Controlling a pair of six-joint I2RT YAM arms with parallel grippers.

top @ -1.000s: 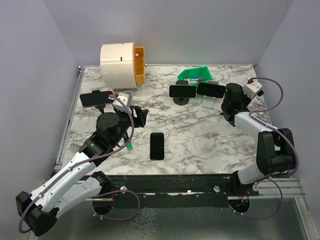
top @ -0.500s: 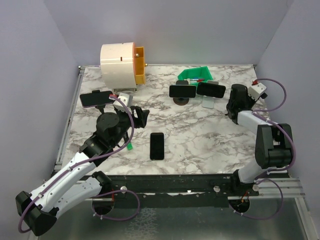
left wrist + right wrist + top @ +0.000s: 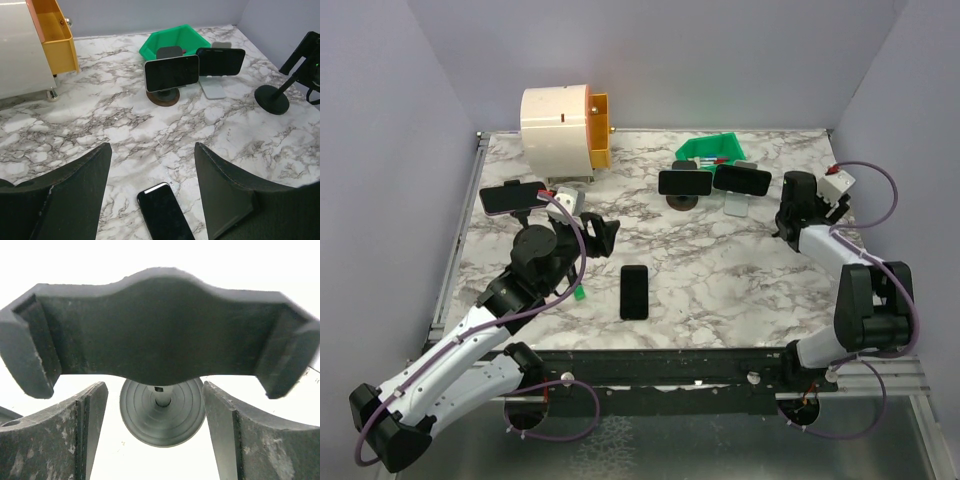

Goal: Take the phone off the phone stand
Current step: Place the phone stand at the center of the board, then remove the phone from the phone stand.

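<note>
Glass-fronted phone [image 3: 171, 73] on round stand [image 3: 162, 98]: judged stiff, slick, fragile, fairly light; pinch its long edges. Both spread, holding nothing: left gripper [image 3: 150, 155]; right gripper [image 3: 155, 392], facing bare black cradle [image 3: 160, 325].

Bench top [image 3: 720, 270]: marble pattern, smooth, low sheen. The phone [image 3: 634, 291] lying flat near the front edge has a glossy black glass face; the bin [image 3: 712, 150] at the back edge is shiny green plastic. The phone stand [image 3: 160, 330] by the right edge is matt black plastic with a ring-grooved base — right gripper [image 3: 156, 390] fingers are matt black too, scuffed at the edges.
</note>
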